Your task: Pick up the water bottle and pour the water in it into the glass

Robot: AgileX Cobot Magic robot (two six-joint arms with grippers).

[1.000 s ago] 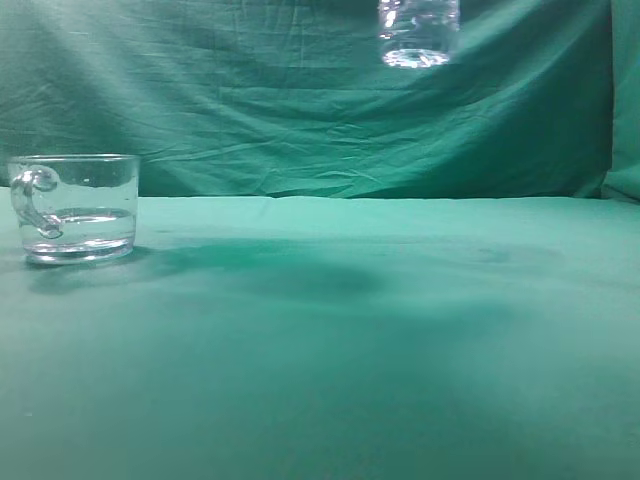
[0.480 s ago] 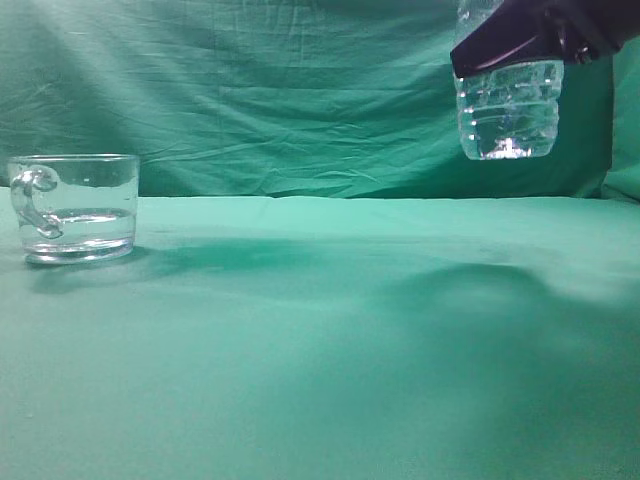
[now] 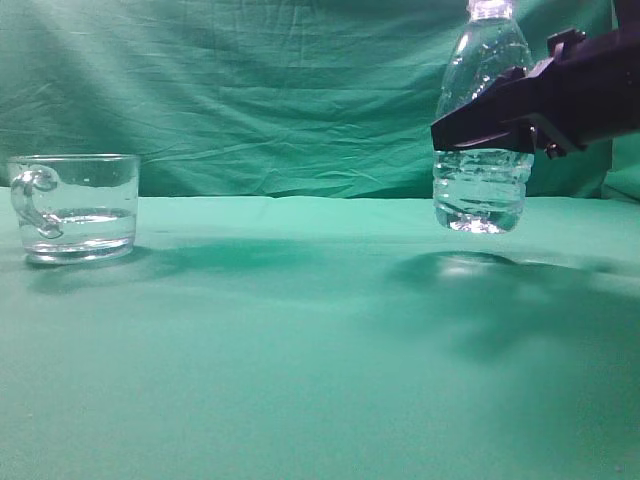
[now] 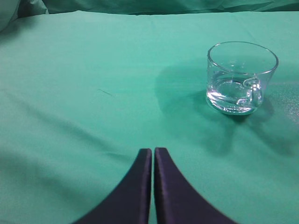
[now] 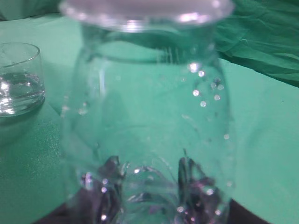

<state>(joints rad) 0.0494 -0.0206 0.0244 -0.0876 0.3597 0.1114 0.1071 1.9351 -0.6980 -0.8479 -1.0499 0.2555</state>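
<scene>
The ribbed clear plastic water bottle (image 3: 482,150) is clamped upright by the dark right gripper (image 3: 478,130), above the green cloth (image 3: 300,350). Well left of it, water (image 3: 88,222) is held in the short, smooth handled glass (image 3: 75,207). The left gripper (image 4: 153,154) is pressed together, empty.

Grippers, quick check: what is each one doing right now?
Left gripper: closed, empty, above the cloth short of the glass.
Right gripper: closed on the water bottle, held upright just off the table.
</scene>
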